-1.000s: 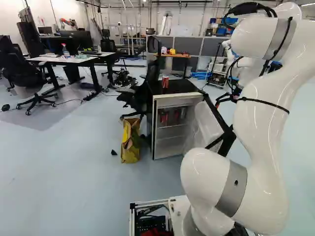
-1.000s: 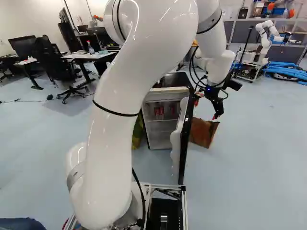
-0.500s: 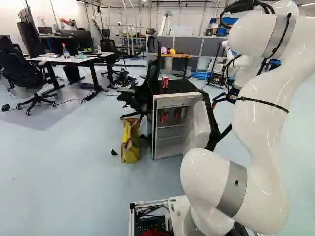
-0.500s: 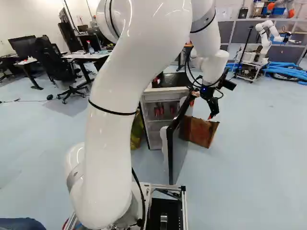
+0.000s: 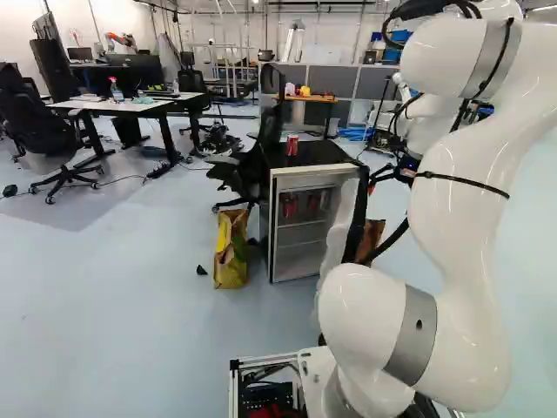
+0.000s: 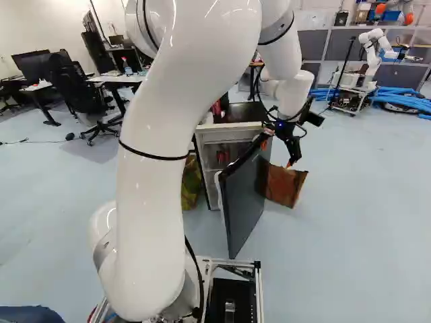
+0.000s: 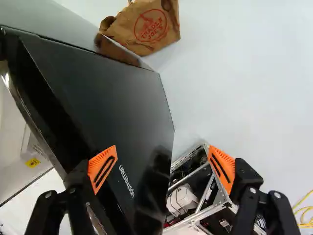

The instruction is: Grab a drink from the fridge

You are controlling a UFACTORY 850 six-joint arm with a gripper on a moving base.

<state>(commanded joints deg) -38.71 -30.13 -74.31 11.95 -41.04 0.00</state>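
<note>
Compared with one second ago, the fridge door (image 6: 246, 202) has swung back some way toward the opening of the fridge (image 5: 296, 235), and it now turns more of its dark outer face to the right base view. Also the arm (image 6: 158, 168) has shifted a little to the left in this same view, together with its claw (image 6: 277, 154). The base did not move. Fridge door is still partly open. In the wrist view, the two fingers of the claw (image 7: 163, 156) are standing wide apart and hold nothing; one orange pad (image 7: 102, 169) is over the fridge door, near its edge, and the other is over the frame of the moving base (image 7: 203, 213). Whether the first pad touches the door, I cannot tell. As for the drinks, red cans (image 5: 291, 207) stand inside the fridge, on the upper shelf, and one more red can (image 5: 291, 144) stands upright on the black top of the fridge. A brown paper bag (image 6: 288, 185) is on the floor, near the outer side of the door, and a yellow and green bag (image 5: 231, 252) stands just beside the fridge, at its left in the left base view.
</note>
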